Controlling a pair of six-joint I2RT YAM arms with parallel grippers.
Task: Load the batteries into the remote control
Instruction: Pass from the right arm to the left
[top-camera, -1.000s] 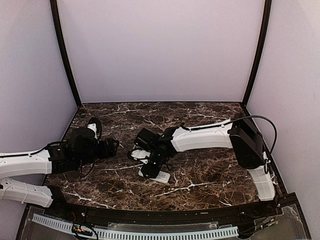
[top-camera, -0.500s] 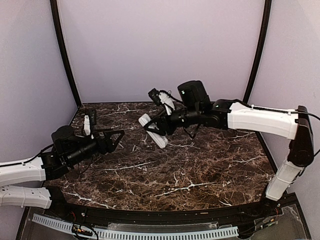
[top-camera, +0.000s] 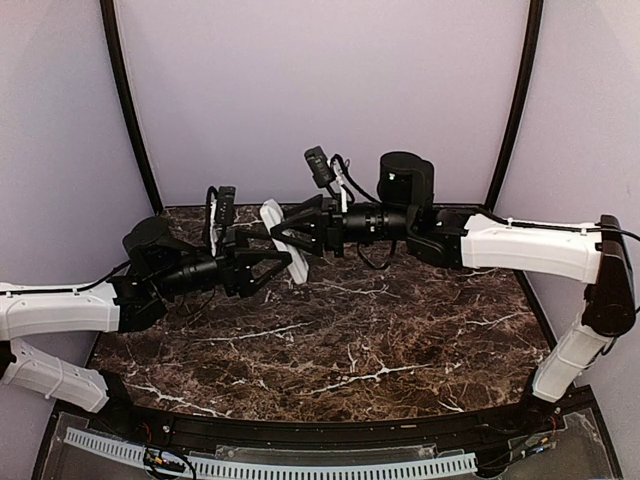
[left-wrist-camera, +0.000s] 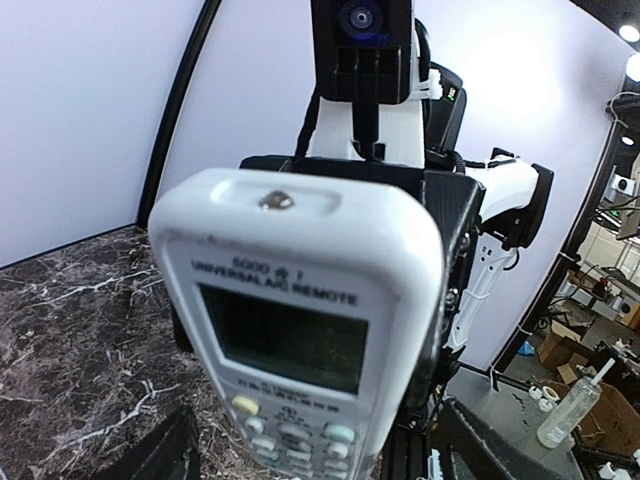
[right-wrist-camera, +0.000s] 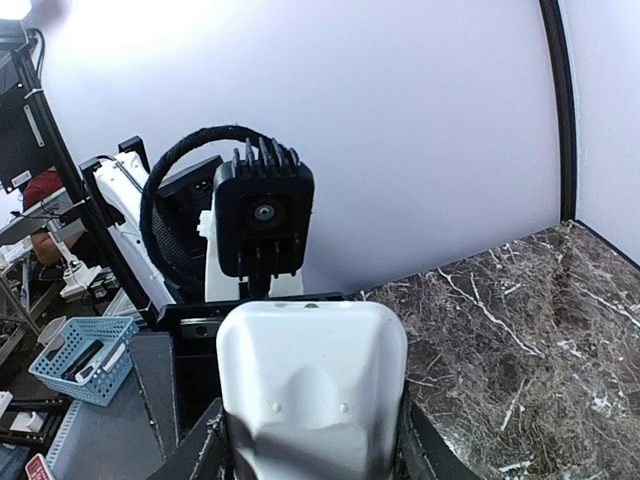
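The white remote control (top-camera: 282, 240) hangs in the air above the middle of the table, tilted. My right gripper (top-camera: 298, 232) is shut on it from the right. In the right wrist view its plain back (right-wrist-camera: 310, 370) sits between my fingers (right-wrist-camera: 205, 445). My left gripper (top-camera: 270, 260) is open and faces it from the left, its fingers either side of the remote's lower end. In the left wrist view the display and buttons (left-wrist-camera: 300, 320) are in plain view, and my fingers (left-wrist-camera: 165, 450) stand wide apart. The batteries are out of view.
The dark marble table (top-camera: 380, 340) lies below both arms. Lilac walls and black corner posts (top-camera: 128, 110) close the back and sides. Past the table's edge the wrist views show a blue basket (right-wrist-camera: 80, 360) and a bottle (left-wrist-camera: 570, 410).
My right gripper has lifted the remote from the table's middle straight up. My left arm has risen and moved right, so its open gripper meets the remote.
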